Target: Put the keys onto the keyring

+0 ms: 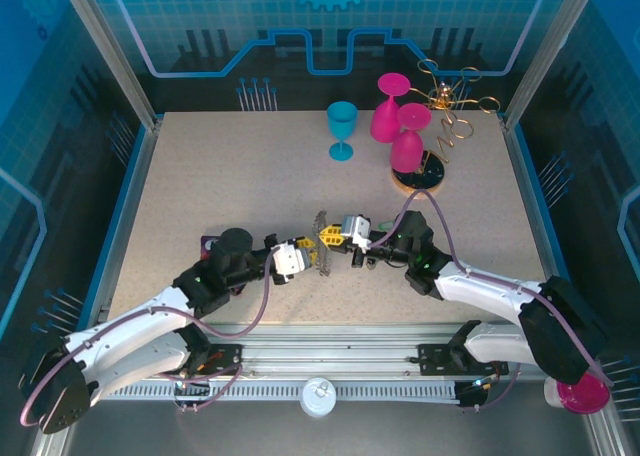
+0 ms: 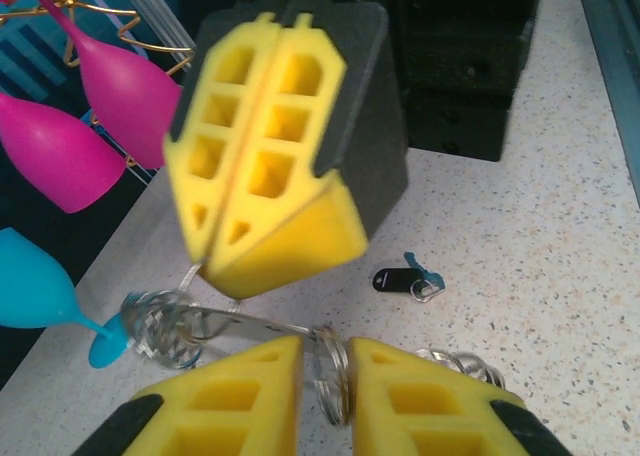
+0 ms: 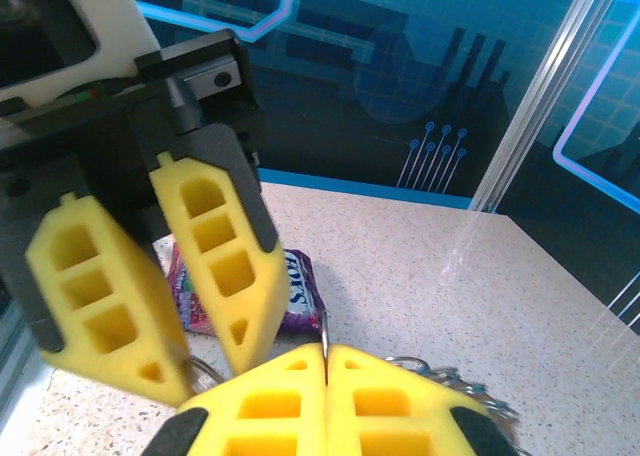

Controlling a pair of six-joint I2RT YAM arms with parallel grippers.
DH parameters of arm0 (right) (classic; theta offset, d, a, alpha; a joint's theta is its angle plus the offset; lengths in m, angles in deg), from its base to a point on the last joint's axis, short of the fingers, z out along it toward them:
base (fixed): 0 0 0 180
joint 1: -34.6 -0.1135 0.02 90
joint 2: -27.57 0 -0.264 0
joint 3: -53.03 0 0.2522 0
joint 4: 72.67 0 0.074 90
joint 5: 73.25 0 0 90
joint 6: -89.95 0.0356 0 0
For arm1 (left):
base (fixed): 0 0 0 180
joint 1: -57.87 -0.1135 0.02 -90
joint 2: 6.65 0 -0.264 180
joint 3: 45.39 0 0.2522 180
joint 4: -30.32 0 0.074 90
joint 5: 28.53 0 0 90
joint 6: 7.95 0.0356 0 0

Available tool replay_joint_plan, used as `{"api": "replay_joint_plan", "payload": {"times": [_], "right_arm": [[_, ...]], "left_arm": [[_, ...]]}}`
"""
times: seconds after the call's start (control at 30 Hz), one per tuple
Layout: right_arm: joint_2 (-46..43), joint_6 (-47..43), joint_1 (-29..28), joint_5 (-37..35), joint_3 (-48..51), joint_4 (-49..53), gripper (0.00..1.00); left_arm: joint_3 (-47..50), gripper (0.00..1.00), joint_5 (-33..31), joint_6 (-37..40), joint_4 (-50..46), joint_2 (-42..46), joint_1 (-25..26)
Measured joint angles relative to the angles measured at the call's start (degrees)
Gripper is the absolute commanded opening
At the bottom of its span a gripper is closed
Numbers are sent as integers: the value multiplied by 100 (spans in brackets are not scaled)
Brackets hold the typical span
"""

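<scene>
Centrally above the table (image 1: 200, 176), the keyring (image 2: 250, 325) is clamped edge-on by the right gripper (image 3: 325, 354), fingers pressed together. One wire loop (image 2: 338, 386) is straddled by the left gripper (image 2: 325, 354); whether it is pinched cannot be told. The keys (image 2: 405, 279) are left lying on the table just beyond.

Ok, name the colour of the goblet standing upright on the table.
The goblet is turquoise, best seen from the top external view.
</scene>
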Motion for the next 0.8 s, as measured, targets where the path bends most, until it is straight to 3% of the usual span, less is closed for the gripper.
{"api": "replay_joint_plan", "payload": {"times": [0.4, 0.57, 0.67, 0.8], "right_arm": [[0, 20, 2, -2, 0, 0, 0], [-4, 22, 2, -2, 2, 35, 0], [-39, 68, 0, -116, 92, 33, 29], [-146, 201, 7, -463, 273, 111, 44]], "left_arm": [[-2, 1, -125, 72, -94, 127, 4], [-13, 0, -151, 155, -258, 87, 2], [-13, 0, -144, 146, -258, 87, 4], [-13, 0, -142, -59, -295, 87, 2]]}}
